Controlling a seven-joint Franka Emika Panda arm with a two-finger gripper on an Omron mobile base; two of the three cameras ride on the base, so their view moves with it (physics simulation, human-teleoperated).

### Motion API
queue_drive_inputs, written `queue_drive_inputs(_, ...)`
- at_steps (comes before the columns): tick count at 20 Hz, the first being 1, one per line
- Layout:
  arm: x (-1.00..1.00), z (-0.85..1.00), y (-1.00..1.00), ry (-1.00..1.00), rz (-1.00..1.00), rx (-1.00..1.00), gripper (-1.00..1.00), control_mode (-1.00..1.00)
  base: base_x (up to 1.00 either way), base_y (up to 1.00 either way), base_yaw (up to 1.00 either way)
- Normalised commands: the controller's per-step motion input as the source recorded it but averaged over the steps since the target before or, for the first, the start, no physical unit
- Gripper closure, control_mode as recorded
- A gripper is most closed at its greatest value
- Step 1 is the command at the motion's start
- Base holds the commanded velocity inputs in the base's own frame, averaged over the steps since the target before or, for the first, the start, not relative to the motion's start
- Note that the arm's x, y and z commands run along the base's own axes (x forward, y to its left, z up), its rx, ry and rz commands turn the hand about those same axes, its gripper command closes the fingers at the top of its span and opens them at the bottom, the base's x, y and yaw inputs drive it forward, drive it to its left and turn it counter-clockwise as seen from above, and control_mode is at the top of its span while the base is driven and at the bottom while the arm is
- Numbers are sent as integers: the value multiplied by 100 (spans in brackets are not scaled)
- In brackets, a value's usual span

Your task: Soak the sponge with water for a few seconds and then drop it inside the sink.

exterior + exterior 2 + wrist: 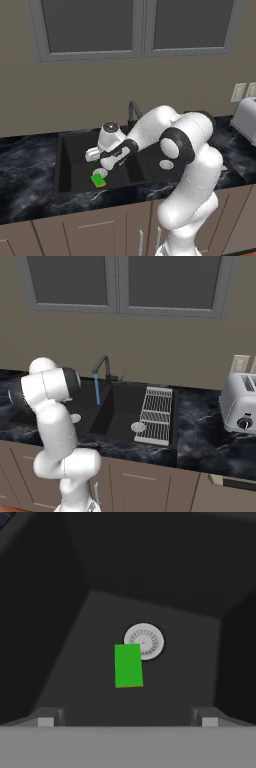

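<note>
Basically done: the sponge (128, 665) lies on the sink (70, 165) floor beside the drain (145, 641). Gripper (127, 721) jaws are released, holding nothing, and water (96, 388) runs from the faucet (102, 367).

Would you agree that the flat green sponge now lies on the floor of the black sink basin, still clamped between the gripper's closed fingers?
Not quite: the gripper is open and above the flat green sponge, which lies free on the black sink basin floor beside the round silver drain, as the hand view shows.

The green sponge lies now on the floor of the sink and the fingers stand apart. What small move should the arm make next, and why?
Probably lift the gripper straight up out of the basin. The sponge lies flat on the sink floor, partly over the round drain, with the open fingers clear of it, so the drop looks done. The water is running from the faucet.
</note>
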Motion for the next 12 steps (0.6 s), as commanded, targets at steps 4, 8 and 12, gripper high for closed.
queue_drive_inputs(4,-43,72,-13,-1,1,1,-100,-100,0,0,0)
queue_drive_inputs(8,-25,75,-4,0,0,0,-100,-100,0,0,0)
queue_drive_inputs(12,-26,70,0,0,0,0,-100,-100,0,0,0)
